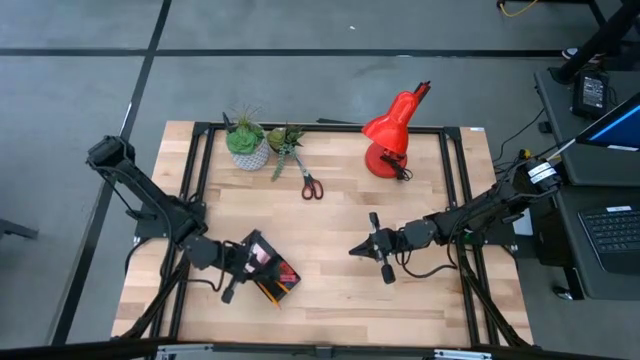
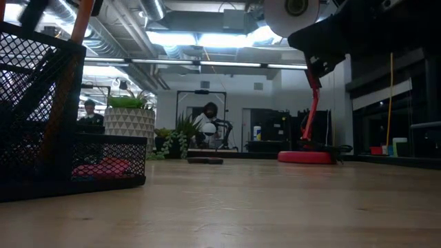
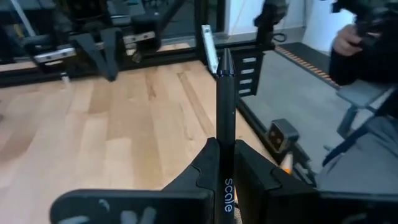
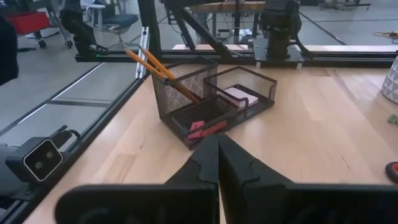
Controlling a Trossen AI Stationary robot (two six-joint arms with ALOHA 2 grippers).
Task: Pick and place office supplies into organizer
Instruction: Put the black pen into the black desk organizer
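Left gripper: fingers clamped on a slim black pen, gripped low on its barrel, so most of the pen sticks out forward past the fingertips.
Left gripper's place: at the near left of the light wooden counter, over the black wire-mesh organizer, by the high view.
Pen's long axis: in line with the fingers, tip leading; from the wrist view it points out over the counter's edge frame, not at the mesh.
Organizer: near-left part of the counter; its tall cup already carries orange-yellow pencils leaning out, a lower bay a pale pink sticky-note pad, and the front tray small red and pink pieces.
Deciding relation: the organizer lies beneath the left gripper, so the pen likely has to be swung tip-down or tail-down over the tall cup before letting go.
Right gripper: fingers pressed together on nothing, hovering near the counter's middle, pointed left at the organizer and well apart from it.
Nearer arm: the left, clearly.
Still loose: red-handled scissors at the far centre, long axis running near to far, handles toward the near side, beside two small green potted plants.
Not for sorting: the red desk lamp at the far right.
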